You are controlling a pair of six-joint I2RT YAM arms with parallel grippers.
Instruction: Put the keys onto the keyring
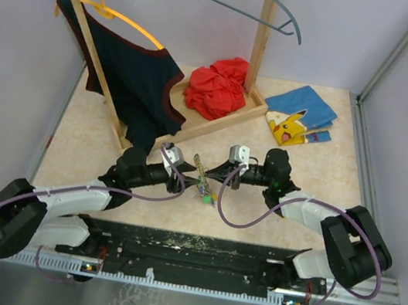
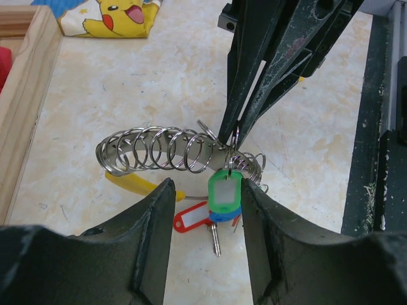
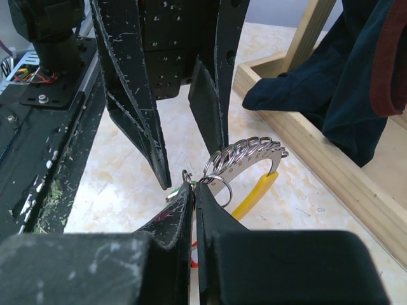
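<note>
- My right end effector (image 3: 194, 185) pinches the green-tagged key (image 2: 224, 190) against the keyring (image 2: 152, 149); I judge the threading unfinished.
- My left end effector (image 2: 206, 185) is part open around its tag; the red-tagged key (image 2: 189, 220) below looks unattached.

From overhead the keyring (image 1: 200, 170) and its keys (image 1: 206, 193) are too small to tell apart, at frame centre. In the left wrist view the blue tag (image 2: 219, 217) sits mostly behind the green tag (image 2: 224, 190), and the yellow cloth (image 2: 121, 16) is cut by the top edge. In the right wrist view the right claw (image 3: 193, 185) covers the keys, at lower centre.
</note>
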